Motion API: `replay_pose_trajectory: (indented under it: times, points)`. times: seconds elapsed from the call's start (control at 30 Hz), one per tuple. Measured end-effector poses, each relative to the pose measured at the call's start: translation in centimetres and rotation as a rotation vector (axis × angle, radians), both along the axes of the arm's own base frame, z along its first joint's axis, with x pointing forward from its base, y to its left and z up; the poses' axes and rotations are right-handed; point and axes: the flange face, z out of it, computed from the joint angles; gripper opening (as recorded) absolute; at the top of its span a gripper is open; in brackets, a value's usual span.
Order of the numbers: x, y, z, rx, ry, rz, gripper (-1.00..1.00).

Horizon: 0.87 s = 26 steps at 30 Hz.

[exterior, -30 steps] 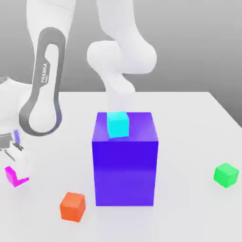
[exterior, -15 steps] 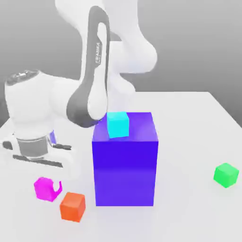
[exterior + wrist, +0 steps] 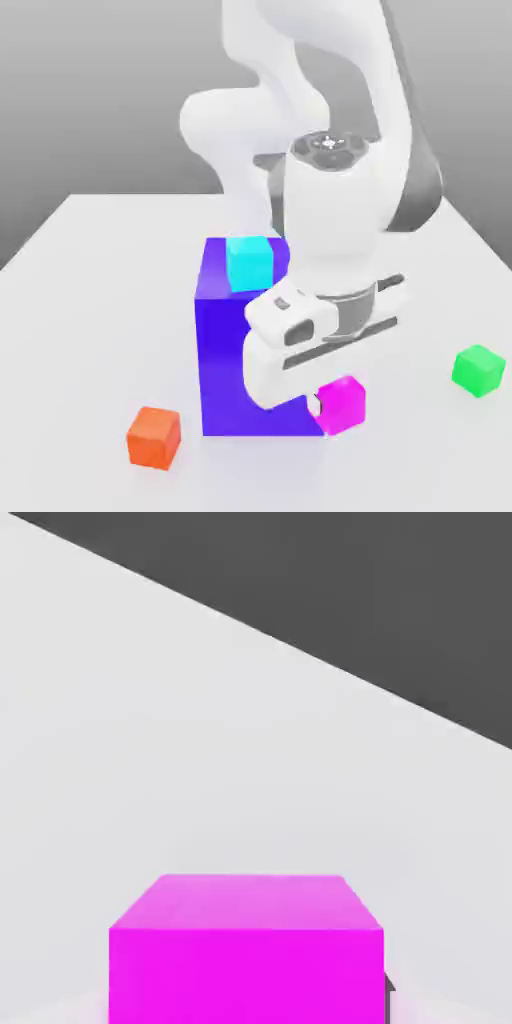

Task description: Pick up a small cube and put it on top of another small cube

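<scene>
The small cube is bright magenta-pink and hangs at the tip of my gripper, which is shut on it just above the table. It sits off the front lower corner of a tall blue block, toward the exterior view's right. In the hand view the small cube looms close against the white table. A cyan small cube rests on top of the blue block. An orange cube lies on the table at the exterior view's front left, and a green cube at its right.
My white arm and hand stand in front of the blue block and hide much of its right side. The white table ends at a grey backdrop behind.
My arm has swung from the exterior view's left to its right, across the front of the blue block, carrying the magenta cube past the orange cube. The other cubes have not moved.
</scene>
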Motion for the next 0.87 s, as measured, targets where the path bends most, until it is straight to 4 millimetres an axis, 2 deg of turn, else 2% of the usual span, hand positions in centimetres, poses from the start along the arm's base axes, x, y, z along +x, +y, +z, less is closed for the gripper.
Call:
replay_pose_trajectory:
  times: [0.2, 0.43, 0.5, 0.53, 0.6, 0.77, 0.8, 0.87]
  points:
    - [-4.7, 10.1, 1.3, -0.022, -0.03, 0.322, -1.0]
    - [-12.9, 19.5, 2.4, -0.061, -0.07, 0.69, -1.0]
    - [-16.0, 20.9, 1.4, -0.077, -0.038, 0.787, -1.0]
    - [-16.7, 21.2, 0.7, -0.081, -0.03, 0.808, -1.0]
    - [-15.4, 20.1, -0.7, -0.084, -0.023, 0.772, -1.0]
    - [-15.4, 20.0, -5.0, -0.086, -0.019, 0.772, -1.0]
    - [-15.5, 19.9, -5.6, -0.086, -0.018, 0.772, 1.0]
    - [-15.5, 19.9, -5.6, -0.086, -0.018, 0.772, 1.0]
